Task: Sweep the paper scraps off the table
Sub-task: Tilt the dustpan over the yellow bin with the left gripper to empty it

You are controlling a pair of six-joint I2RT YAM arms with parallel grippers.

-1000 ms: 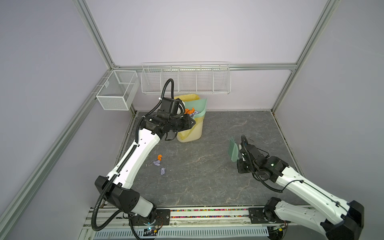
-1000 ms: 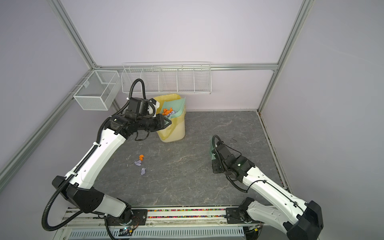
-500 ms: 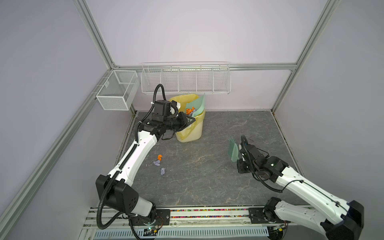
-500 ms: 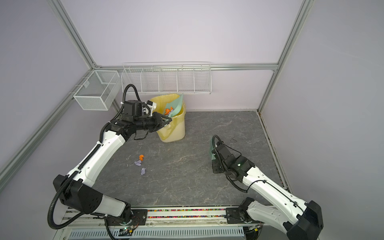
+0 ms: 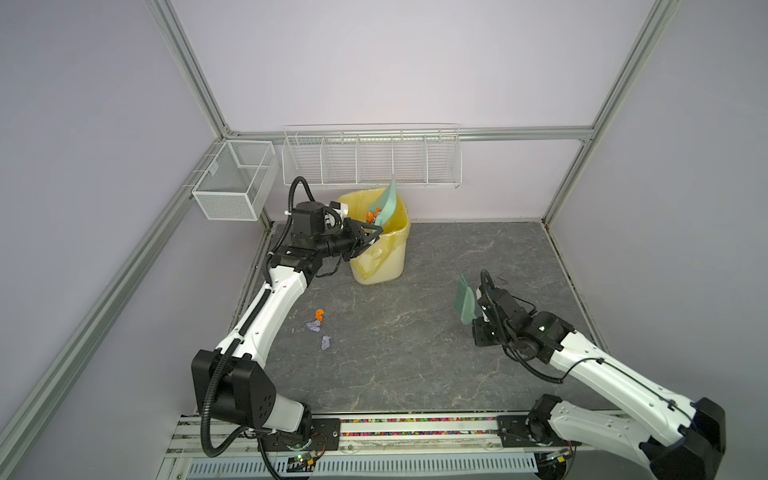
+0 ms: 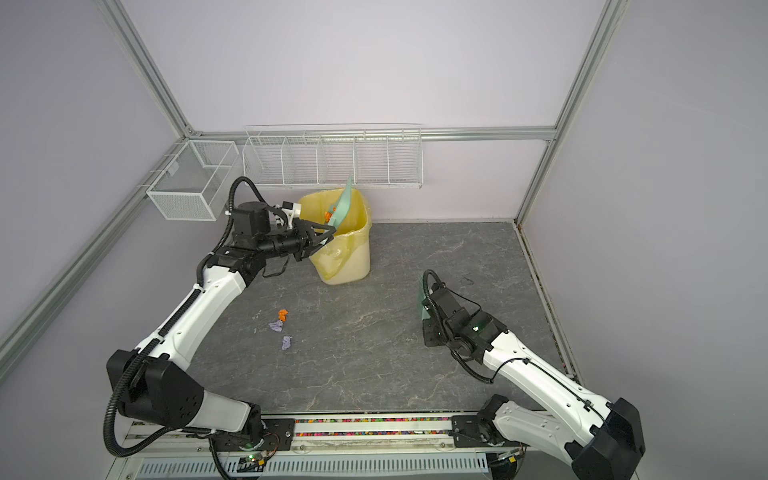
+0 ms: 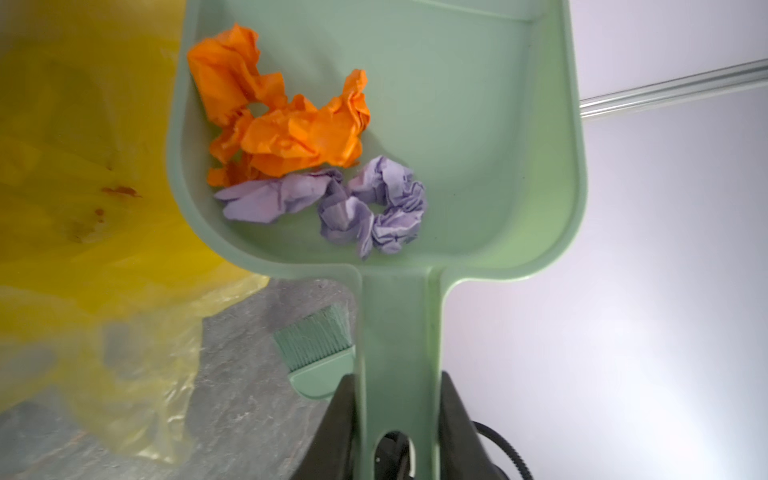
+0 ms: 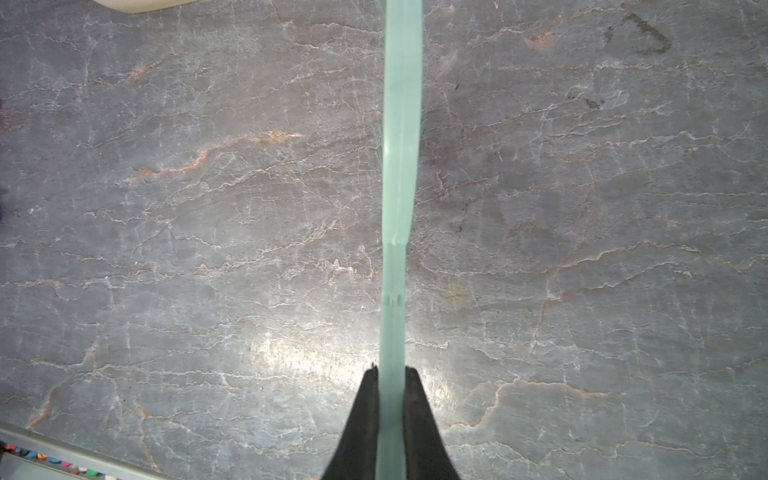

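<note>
Dark veined tabletop (image 5: 415, 353) inside pale grey walls. Nearest, at 9 o'clock: three loose paper scraps (image 5: 318, 326), one orange, two lilac. Likely featherlight, soft and crumpled, so awkward to pinch and better taken with bristles. At 3 o'clock: right jaws closed tight on the brush (image 5: 465, 301) handle. Farthest, at 11 o'clock: left jaws clamped narrowly on the dustpan (image 7: 415, 124) handle. The pan is tipped over the yellow bin (image 5: 386, 257), with more orange and lilac wads lying in it.

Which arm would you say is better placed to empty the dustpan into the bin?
Left: the left gripper grips the dustpan, paper scraps inside, at the bin; the right gripper holds the brush.
</note>
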